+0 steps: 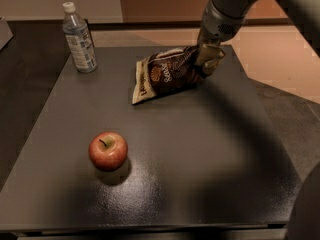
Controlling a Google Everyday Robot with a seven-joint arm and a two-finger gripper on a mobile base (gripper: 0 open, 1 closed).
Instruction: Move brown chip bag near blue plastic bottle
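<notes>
The brown chip bag [167, 74] is tilted, its right end lifted off the dark table [210, 149] and its left end low near the surface. My gripper [206, 60] is shut on the bag's right end, coming in from the upper right. The blue plastic bottle [79, 38] stands upright at the table's far left corner, well to the left of the bag.
A red apple [108, 151] sits on the table's front left part. The table's right edge drops to a lighter floor [280, 59]. A dark counter edge [30, 84] runs along the left side.
</notes>
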